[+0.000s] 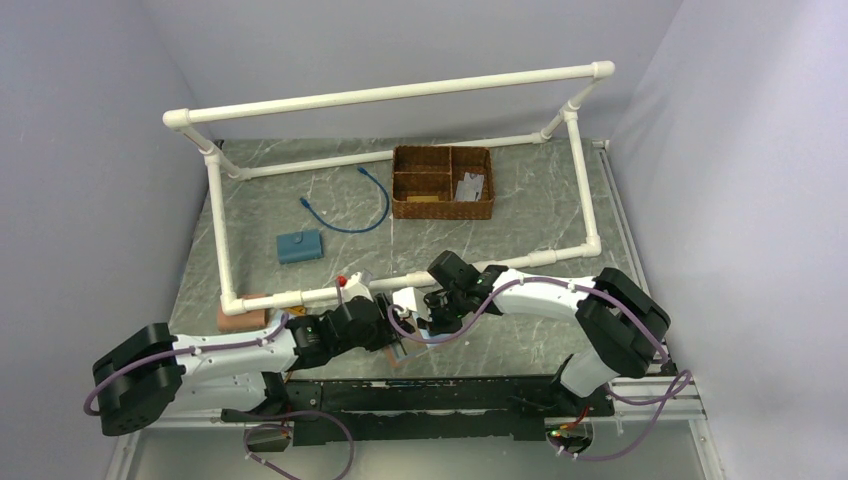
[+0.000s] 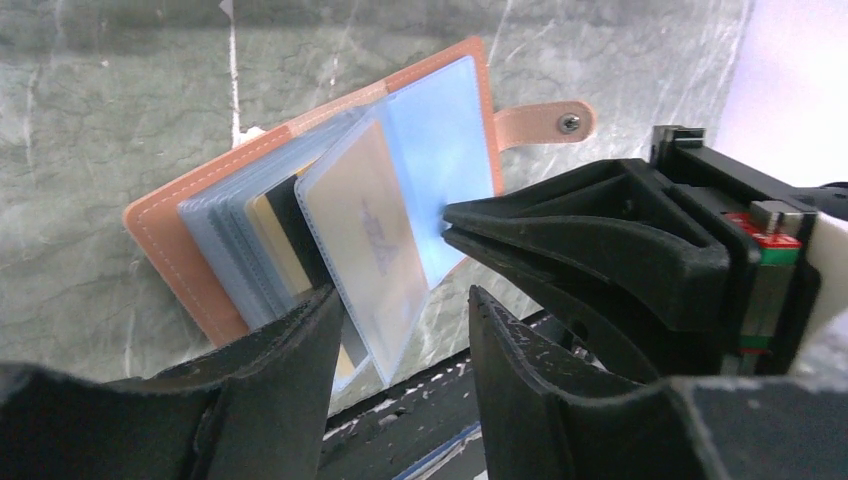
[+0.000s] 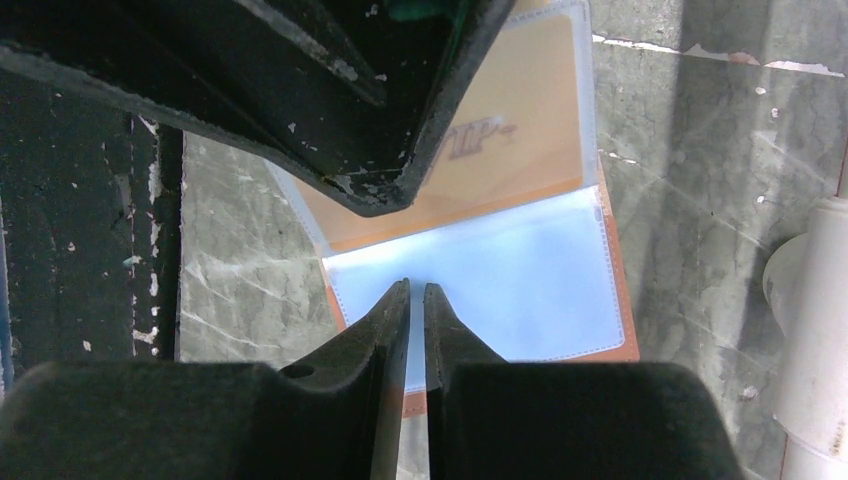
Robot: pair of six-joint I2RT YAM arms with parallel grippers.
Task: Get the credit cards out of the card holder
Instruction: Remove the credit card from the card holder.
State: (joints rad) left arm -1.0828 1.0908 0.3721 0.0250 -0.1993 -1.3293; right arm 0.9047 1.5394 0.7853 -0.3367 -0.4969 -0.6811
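Note:
The card holder (image 2: 170, 225) lies open on the table at the near edge, reddish-brown leather with clear blue-grey sleeves fanned up; it also shows in the right wrist view (image 3: 618, 260) and, small, in the top view (image 1: 398, 356). Yellowish-tan credit cards (image 2: 365, 225) sit in the sleeves, one with a logo (image 3: 510, 130). My left gripper (image 2: 405, 300) is open, and its fingers straddle the lower corner of the raised sleeve with the tan card. My right gripper (image 3: 417, 290) is shut, its tips resting on the flat empty sleeve; it also shows in the left wrist view (image 2: 447, 222).
A wicker basket (image 1: 442, 182) stands at the back. A blue wallet (image 1: 299, 246) and a blue cable (image 1: 350, 205) lie left of it. A white pipe frame (image 1: 400, 95) surrounds them, its near bar (image 3: 810, 330) just beyond the holder. A black rail (image 1: 450, 395) runs along the table's near edge.

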